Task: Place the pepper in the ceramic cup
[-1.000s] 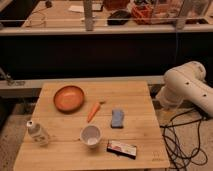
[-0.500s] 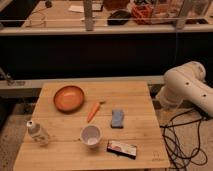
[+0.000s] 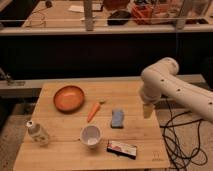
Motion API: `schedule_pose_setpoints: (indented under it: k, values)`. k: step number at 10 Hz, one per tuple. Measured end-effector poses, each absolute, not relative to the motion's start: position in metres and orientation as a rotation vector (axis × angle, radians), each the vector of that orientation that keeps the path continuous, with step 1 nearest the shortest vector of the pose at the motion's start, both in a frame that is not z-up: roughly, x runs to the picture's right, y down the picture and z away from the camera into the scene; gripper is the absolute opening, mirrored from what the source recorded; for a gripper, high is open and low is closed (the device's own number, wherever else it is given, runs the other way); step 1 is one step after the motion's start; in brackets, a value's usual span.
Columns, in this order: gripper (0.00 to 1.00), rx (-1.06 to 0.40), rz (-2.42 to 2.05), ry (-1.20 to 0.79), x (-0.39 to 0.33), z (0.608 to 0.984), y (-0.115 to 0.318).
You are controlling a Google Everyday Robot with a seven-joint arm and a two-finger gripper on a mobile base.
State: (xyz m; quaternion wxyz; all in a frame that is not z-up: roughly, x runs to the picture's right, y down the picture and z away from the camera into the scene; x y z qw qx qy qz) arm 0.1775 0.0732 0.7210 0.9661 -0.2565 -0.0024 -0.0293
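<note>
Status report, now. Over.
Hand open, empty, at right edge of table. Pepper lying flat, just beyond ceramic cup. Nothing between them.

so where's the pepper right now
In the camera view the pepper lies at the middle of the table, between the bowl and the blue pad, behind the cup; the gripper hangs at its right edge.

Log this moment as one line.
phase: not yet grasped | gripper: near right edge of wooden table, jaws open, empty | slim orange pepper: lying on table, untouched | small white ceramic cup: upright, empty, nearer camera than pepper
</note>
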Motion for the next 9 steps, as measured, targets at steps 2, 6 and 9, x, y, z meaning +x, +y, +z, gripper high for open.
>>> schedule_pose_setpoints:
  k: [2,6,9]
  values:
    - [0.80,-0.513,-0.110,-0.026,0.133,0.735,0.067]
    - [0.80,-0.499,-0.244,-0.092,0.058,0.782,0.070]
    - [0.80,-0.481,-0.365,-0.166,0.029,0.816,0.078]
